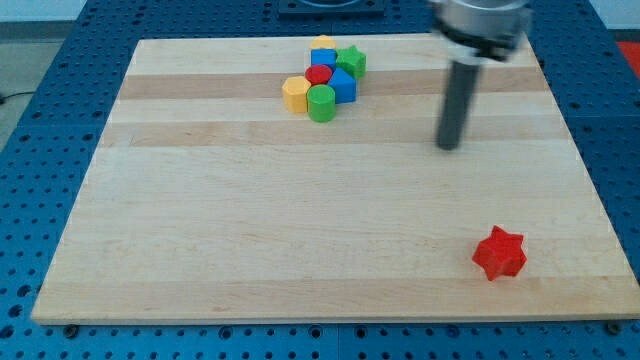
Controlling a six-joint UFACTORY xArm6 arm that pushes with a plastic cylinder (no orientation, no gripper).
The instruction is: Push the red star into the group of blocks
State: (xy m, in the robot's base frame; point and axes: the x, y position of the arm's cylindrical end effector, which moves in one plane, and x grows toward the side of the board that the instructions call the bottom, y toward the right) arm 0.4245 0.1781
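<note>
The red star point(499, 253) lies alone near the board's bottom right corner. The group of blocks sits at the view's top centre: a yellow hexagon point(295, 94), a green cylinder point(321, 103), a red cylinder point(318, 75), a blue block point(343, 85), a second blue block point(323, 58), a green star point(351, 62) and a yellow block point(322, 43) at the back. My tip point(449, 146) rests on the board right of the group and well above the red star, touching no block.
The wooden board point(200, 230) lies on a blue perforated table point(40, 90). The arm's grey end point(480, 25) hangs over the board's top right.
</note>
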